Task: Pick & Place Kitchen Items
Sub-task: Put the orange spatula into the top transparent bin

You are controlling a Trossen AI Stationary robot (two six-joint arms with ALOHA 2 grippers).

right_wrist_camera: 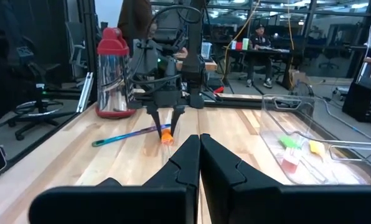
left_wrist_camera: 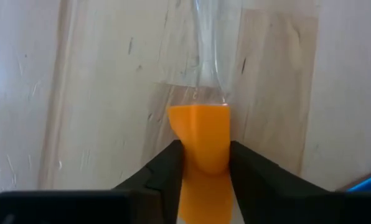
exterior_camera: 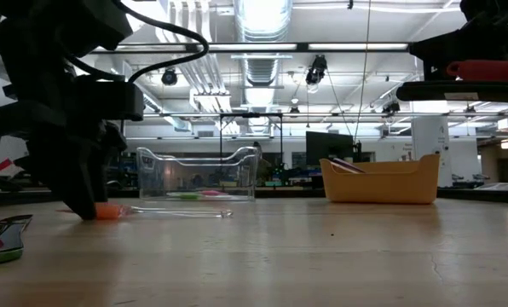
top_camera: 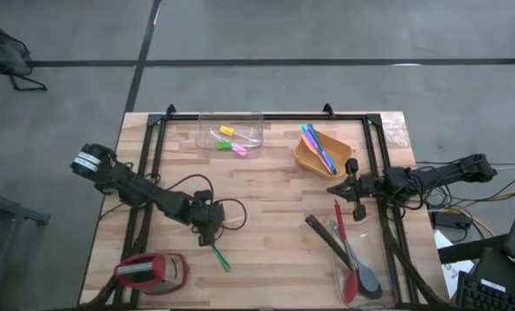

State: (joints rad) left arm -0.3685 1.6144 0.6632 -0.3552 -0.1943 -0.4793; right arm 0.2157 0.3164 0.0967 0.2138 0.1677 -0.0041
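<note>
Your left gripper (top_camera: 210, 235) sits low at lower centre-left of the high view, its fingers closed around an orange piece (left_wrist_camera: 201, 140) with a clear stem, resting on the table (top_camera: 266, 225). A green utensil (top_camera: 220, 257) lies just beside it. Your right gripper (top_camera: 354, 186) waits at right of centre, fingers pressed together and empty.

Small neon pieces already lie in the clear tub (top_camera: 256, 121) and blue cutlery in the orange bowl (top_camera: 305, 157). The spatulas (top_camera: 348, 259) at lower right lie in a clear bin.

No readable text, label, brand or number anywhere I look: nothing legible on my table, tubs, or the room behind.
</note>
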